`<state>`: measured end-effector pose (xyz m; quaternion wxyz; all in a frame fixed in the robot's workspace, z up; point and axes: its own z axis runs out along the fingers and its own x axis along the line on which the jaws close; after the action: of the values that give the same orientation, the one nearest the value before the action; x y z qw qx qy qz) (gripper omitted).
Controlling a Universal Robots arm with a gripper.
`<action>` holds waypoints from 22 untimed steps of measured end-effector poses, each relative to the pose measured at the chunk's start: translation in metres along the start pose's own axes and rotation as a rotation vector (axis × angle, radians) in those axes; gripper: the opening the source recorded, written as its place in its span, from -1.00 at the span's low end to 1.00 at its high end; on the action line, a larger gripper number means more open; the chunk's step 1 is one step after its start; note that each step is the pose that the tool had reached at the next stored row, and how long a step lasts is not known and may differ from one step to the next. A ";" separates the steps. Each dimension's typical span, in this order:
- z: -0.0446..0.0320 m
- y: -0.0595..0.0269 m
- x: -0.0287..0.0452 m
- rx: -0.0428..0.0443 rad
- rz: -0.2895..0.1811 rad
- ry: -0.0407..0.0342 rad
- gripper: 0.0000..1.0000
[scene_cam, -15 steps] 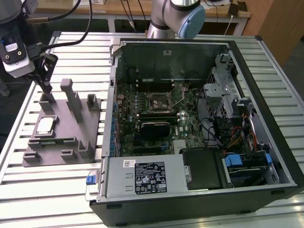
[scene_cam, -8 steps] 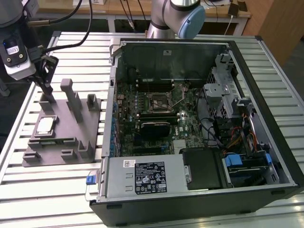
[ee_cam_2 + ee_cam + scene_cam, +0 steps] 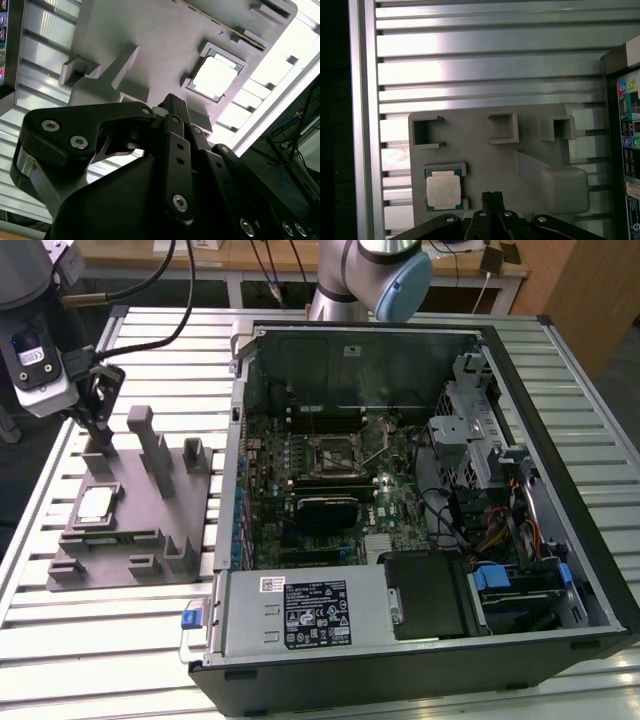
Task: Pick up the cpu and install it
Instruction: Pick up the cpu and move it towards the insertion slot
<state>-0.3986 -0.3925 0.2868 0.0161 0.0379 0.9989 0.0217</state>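
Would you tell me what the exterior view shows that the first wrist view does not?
The exterior view adds the open computer case with its motherboard socket, and the arm. The first wrist view adds the coloured ports on the case's outer panel. Both share the cpu lying in the grey fixture on the slatted table, and the claw above that fixture.

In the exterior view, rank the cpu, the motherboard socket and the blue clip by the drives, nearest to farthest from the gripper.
From the gripper:
1. cpu, on the grey fixture close under it.
2. socket, mid-motherboard inside the case.
3. blue clip, far toward the exterior view's right.
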 end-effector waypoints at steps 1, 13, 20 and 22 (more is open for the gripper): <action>0.0010 -0.0001 0.0008 0.0000 0.000 0.0000 -0.79; 0.0113 -0.0046 0.0165 0.0000 0.002 -0.0001 -0.79; 0.0189 -0.0119 0.0215 0.0000 0.003 -0.0002 -0.79; 0.0216 -0.0135 0.0225 0.0000 0.003 -0.0002 -0.79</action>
<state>-0.4213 -0.4034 0.2639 0.0161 0.0396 0.9989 0.0217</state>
